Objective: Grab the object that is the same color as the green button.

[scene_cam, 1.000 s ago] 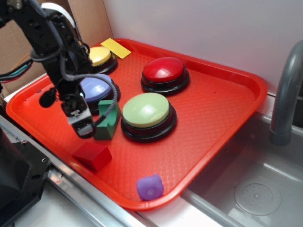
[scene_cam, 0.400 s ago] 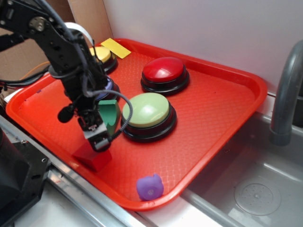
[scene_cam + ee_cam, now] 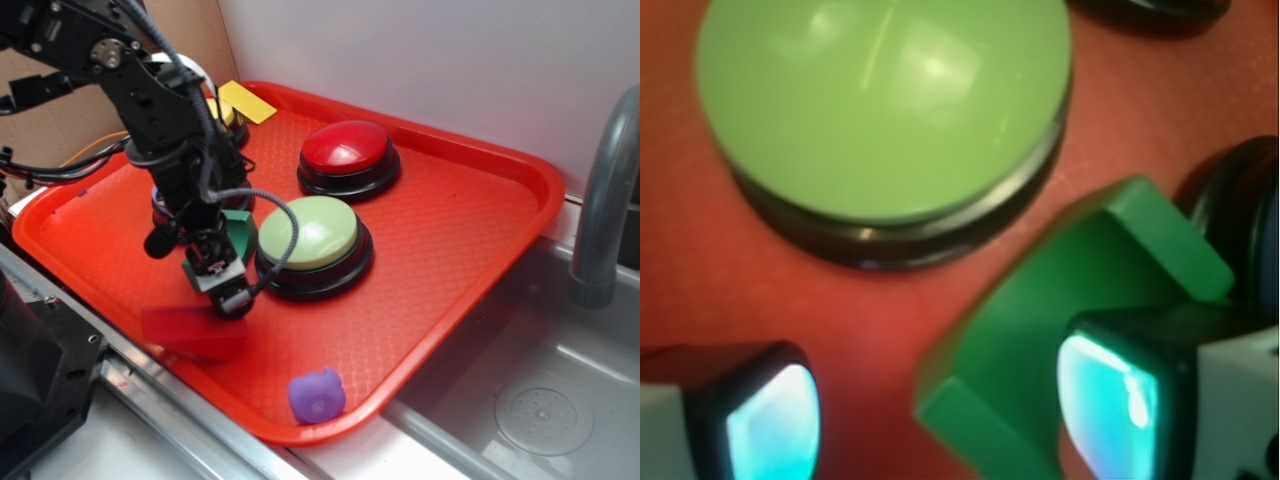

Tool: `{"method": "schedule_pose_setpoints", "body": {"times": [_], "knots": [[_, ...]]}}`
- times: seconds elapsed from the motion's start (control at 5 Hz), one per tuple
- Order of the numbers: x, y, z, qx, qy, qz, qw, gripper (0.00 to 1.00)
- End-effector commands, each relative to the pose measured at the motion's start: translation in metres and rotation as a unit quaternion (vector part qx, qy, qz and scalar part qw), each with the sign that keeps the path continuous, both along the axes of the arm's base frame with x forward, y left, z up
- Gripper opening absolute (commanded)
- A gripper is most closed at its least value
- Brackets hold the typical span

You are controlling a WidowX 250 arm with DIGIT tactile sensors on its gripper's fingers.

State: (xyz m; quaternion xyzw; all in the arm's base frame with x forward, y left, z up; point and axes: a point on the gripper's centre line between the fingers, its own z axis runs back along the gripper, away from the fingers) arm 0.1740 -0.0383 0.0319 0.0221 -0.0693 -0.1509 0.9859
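Left edge: arm reaches in over the red tray (image 3: pixel 480 250), claw (image 3: pixel 222 280) low at the tray's near-left.

Claw state: jaws spread wide, gripping nothing. In the wrist view one pad (image 3: pixel 770 420) is out over bare tray; the other pad (image 3: pixel 1110 400) overlaps the green block (image 3: pixel 1040 340), so the block sits off-centre toward that pad rather than squarely between the two. Can't tell if that pad touches it.

Block location: exterior view shows the green block (image 3: pixel 238 235) partly hidden behind the claw, just beside the green button (image 3: pixel 315 235), between it and the blue button (image 3: pixel 165 205), which the arm mostly hides.

Handling, my read: looks like painted wood, so light, rigid and not fragile, but smooth, so it could slip or skate on the tray if pinched unevenly. Arch cutout gives a curved face; better to close across the flat parallel sides. Claw likely needs to shift so the block is centred before closing. Little room beside the button base.

Count, left to right:
- dome buttons: 4 (blue, yellow (image 3: pixel 222 112) mostly hidden, green, red (image 3: pixel 348 150))
- green block: 1
- red wedge block (image 3: pixel 195 330): 1, blurred, near front rim
- yellow flat piece (image 3: pixel 246 100): 1, back rim
- purple toy (image 3: pixel 317 395): 1, front rim
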Motion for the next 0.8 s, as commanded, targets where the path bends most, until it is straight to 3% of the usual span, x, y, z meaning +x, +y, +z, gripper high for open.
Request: {"method": "schedule_pose_setpoints", "body": {"times": [0.0,0.6], "knots": [[0.0059,0.0035,0.0008,-0.006,-0.008,0.017,1.000,0.00],[0.0035,0.0051,0.0081,-0.009,-0.006,0.038,0.999,0.00]]}}
